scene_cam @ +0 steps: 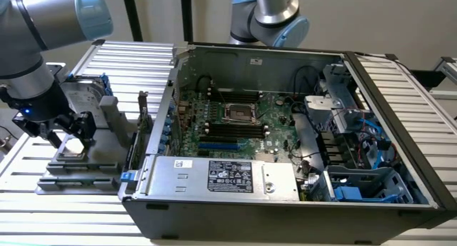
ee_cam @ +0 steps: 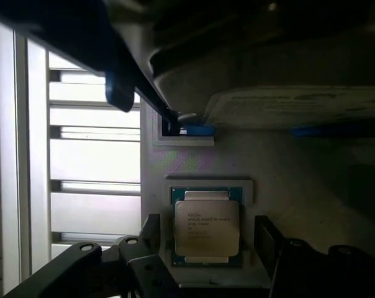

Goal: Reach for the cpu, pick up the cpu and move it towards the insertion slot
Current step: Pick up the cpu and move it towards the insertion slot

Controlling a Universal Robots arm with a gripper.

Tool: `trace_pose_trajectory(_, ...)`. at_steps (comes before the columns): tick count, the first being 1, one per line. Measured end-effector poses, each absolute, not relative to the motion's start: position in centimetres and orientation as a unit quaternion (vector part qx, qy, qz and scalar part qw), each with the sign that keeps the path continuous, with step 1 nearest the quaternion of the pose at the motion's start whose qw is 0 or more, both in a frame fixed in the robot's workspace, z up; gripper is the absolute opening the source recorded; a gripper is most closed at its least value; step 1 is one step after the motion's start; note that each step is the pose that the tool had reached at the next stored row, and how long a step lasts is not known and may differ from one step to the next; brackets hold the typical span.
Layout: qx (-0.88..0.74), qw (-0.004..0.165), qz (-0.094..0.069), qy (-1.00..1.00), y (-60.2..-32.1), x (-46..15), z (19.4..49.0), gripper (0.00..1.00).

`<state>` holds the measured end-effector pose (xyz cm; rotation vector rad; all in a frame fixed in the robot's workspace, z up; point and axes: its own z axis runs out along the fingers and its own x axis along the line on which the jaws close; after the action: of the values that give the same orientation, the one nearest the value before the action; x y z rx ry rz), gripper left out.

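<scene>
Filling the centre and right of the exterior view: a big open dark-grey metal computer case, lying on a white slatted metal tabletop. Inside, on the green motherboard, upper centre of the frame: the square insertion slot, shiny silver frame, dark centre. At the left edge, just beside the case: a grey plastic holder block. Low over it, the black two-fingered claw, spread apart, gripping nothing. Fingers straddling the small flat square cpu on two opposite sides, narrow gaps showing, not yet touching. Lying flat in a pale square recess of the block: dull silver metal lid with faint dark print, blue-green rim peeking out at the edges.
</scene>
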<state>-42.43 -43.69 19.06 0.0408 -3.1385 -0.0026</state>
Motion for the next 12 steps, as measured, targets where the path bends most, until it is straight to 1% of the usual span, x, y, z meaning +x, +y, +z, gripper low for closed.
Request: trace_pose_trajectory(12, 0.012, 0.001, 0.002, -1.000, -43.67, -42.43, 18.72, 0.71)
